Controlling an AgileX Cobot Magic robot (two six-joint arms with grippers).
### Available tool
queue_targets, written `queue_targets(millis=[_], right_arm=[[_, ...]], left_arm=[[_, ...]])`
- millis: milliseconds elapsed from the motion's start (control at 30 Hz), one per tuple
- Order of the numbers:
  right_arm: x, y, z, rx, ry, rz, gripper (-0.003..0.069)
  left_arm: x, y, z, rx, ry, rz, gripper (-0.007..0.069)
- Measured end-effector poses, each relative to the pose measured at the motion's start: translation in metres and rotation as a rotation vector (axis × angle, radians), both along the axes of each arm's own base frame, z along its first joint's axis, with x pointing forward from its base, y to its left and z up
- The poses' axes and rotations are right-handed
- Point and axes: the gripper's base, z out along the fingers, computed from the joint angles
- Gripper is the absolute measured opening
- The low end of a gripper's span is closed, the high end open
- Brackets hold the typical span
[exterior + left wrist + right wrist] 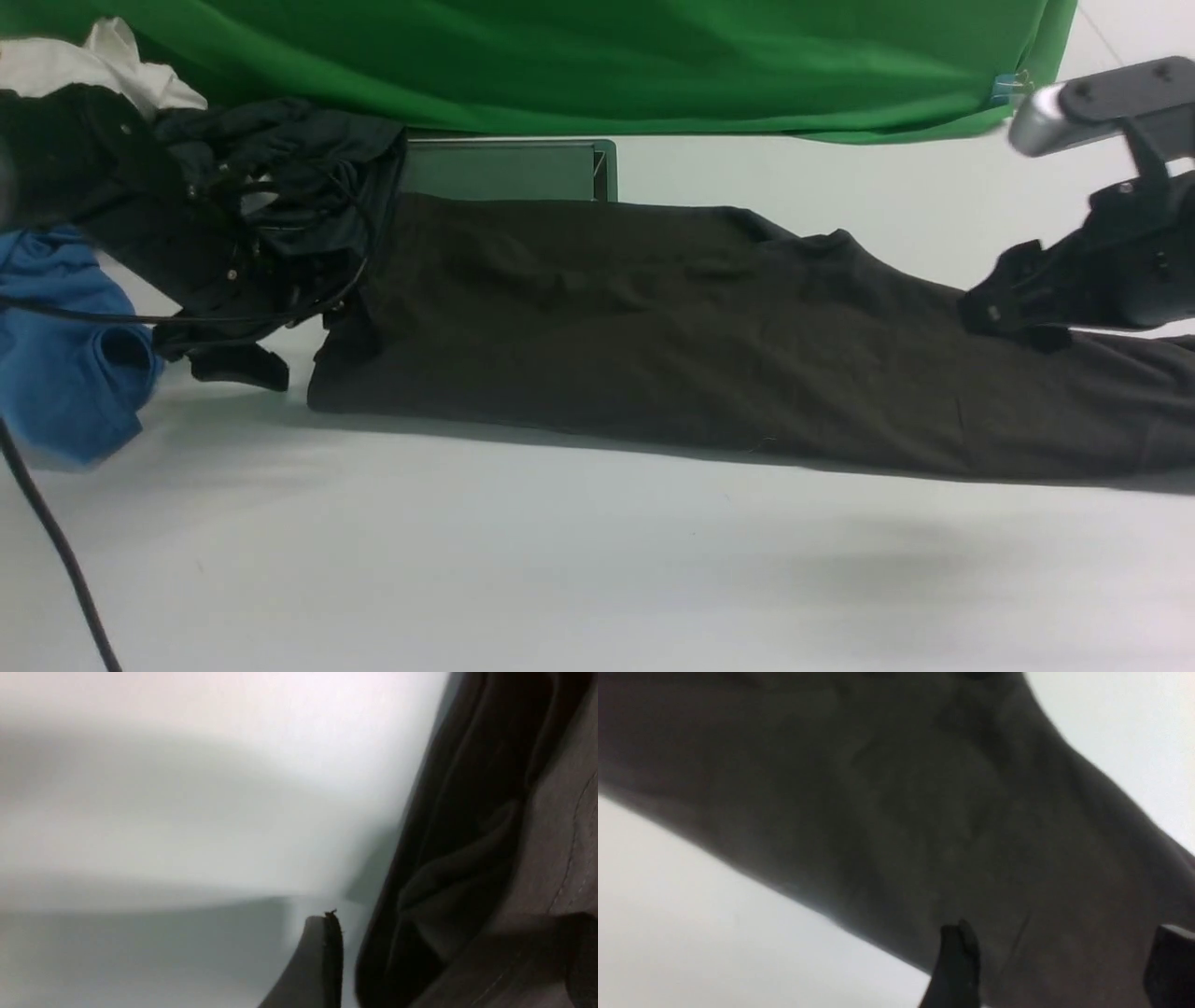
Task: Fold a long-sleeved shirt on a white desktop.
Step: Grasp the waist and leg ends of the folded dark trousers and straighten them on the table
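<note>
The long-sleeved shirt, dark olive-brown, lies stretched across the white desktop from left of centre to the right edge. My left gripper is at the shirt's left end, low over the desktop. In the left wrist view its jaws stand wide apart, with a fold of the shirt between them and one finger over bare desktop. My right gripper hovers over the shirt's right part. Its jaws are open over flat cloth, nothing pinched.
A green cloth hangs along the back. A silver-framed hatch sits behind the shirt. At the far left lie a blue garment, a heap of black clothing and a white cloth. A black cable crosses the front left.
</note>
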Motion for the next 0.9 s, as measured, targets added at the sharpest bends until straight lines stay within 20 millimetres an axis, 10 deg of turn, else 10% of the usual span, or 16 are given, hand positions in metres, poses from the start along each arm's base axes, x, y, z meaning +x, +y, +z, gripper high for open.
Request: queue_targets(millis=[367, 567, 733, 900], right_arm=[[-0.002, 0.003, 0.0, 0.002, 0.007, 0.008, 0.0527], [-0.007, 0.002, 0.007, 0.016, 0.0, -0.004, 0.0527], [-0.014, 0.001, 0.018, 0.067, -0.015, -0.06, 0.0523], [-0.033, 0.004, 0.027, 0.093, 0.043, 0.008, 0.0304]], left_arm=[[0.01, -0.008, -0.026, -0.11, 0.002, -0.08, 0.0521], [0.004, -0.006, -0.03, -0.084, 0.051, -0.133, 0.0117], [-0.013, 0.004, -0.019, -0.057, 0.089, -0.146, 0.0107], [-0.051, 0.028, 0.014, 0.01, -0.028, -0.032, 0.0107]])
